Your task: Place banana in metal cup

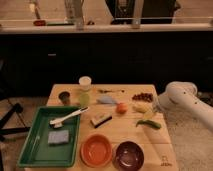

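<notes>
The pale-yellow banana lies on the wooden table at the right, between the round orange fruit and the arm. The small dark grey metal cup stands upright at the table's far left, next to a light green translucent cup. My gripper is at the end of the white arm, which reaches in from the right. It sits just right of the banana, close above the table's right edge. A green pod lies just in front of the banana.
A white cup stands at the back. A green tray at the front left holds a brush and a blue sponge. An orange bowl and a dark bowl stand at the front. A small block lies mid-table.
</notes>
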Robot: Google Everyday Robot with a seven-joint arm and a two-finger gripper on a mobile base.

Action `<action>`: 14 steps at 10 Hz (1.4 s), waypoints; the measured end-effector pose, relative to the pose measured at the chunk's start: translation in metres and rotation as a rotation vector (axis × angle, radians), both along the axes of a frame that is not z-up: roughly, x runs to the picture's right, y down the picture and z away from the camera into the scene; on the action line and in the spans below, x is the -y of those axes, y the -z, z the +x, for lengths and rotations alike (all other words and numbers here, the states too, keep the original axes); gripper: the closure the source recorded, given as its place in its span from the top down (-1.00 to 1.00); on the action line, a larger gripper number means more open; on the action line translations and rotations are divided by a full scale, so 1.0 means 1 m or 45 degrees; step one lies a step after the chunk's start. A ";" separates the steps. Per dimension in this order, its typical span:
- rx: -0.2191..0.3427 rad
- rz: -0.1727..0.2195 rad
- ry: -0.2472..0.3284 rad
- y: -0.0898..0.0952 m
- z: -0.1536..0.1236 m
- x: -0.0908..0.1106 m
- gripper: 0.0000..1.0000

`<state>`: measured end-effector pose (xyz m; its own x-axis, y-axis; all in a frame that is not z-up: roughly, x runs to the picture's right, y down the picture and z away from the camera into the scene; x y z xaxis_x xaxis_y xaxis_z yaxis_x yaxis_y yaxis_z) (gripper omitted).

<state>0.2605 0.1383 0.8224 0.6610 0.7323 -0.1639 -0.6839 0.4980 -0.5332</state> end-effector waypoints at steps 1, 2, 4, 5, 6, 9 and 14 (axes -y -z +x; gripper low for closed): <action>0.002 -0.001 -0.008 -0.002 0.000 0.000 0.60; 0.005 -0.003 -0.012 -0.005 -0.001 0.001 0.60; 0.010 -0.012 -0.014 -0.013 -0.005 0.003 0.55; 0.010 -0.019 -0.015 -0.016 -0.006 0.003 0.38; 0.011 -0.028 -0.016 -0.020 -0.006 0.003 0.17; 0.009 -0.045 -0.017 -0.028 -0.006 0.004 0.10; -0.012 -0.072 -0.015 -0.048 -0.006 0.010 0.10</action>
